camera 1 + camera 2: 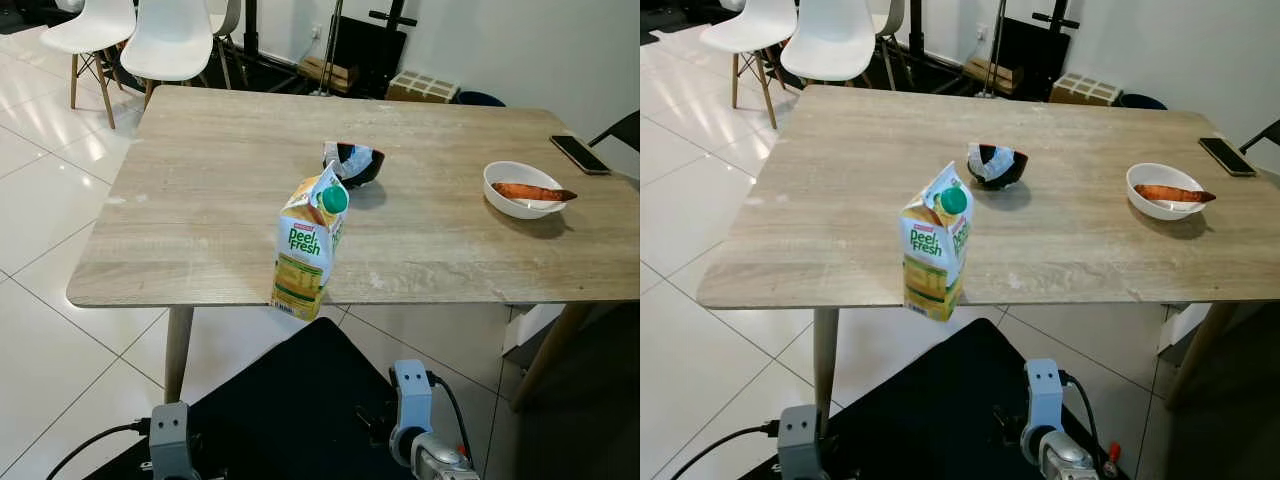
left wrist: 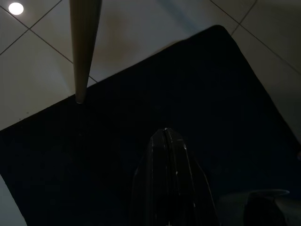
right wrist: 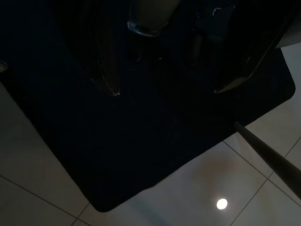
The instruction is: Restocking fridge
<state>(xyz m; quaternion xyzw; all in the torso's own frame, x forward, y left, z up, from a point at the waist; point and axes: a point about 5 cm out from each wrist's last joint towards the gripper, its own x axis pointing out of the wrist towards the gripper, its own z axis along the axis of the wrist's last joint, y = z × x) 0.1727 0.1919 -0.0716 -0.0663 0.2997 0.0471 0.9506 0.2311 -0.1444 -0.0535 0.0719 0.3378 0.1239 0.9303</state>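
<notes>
A yellow and green Peel Fresh juice carton (image 1: 308,250) with a green cap stands upright at the front edge of the wooden table (image 1: 210,200). Both arms hang low in front of the table, over a black floor mat (image 1: 300,400). In the left wrist view, my left gripper (image 2: 165,132) is shut with its fingers pressed together and holds nothing. In the right wrist view, my right gripper (image 3: 164,92) is open above the mat, with nothing between its fingers.
Behind the carton sits a black bowl (image 1: 353,163) holding a crumpled wrapper. A white bowl (image 1: 524,188) with a sweet potato and a phone (image 1: 580,153) lie at the right. White chairs (image 1: 165,40) stand at the far left. A table leg (image 2: 83,47) stands at the mat's edge.
</notes>
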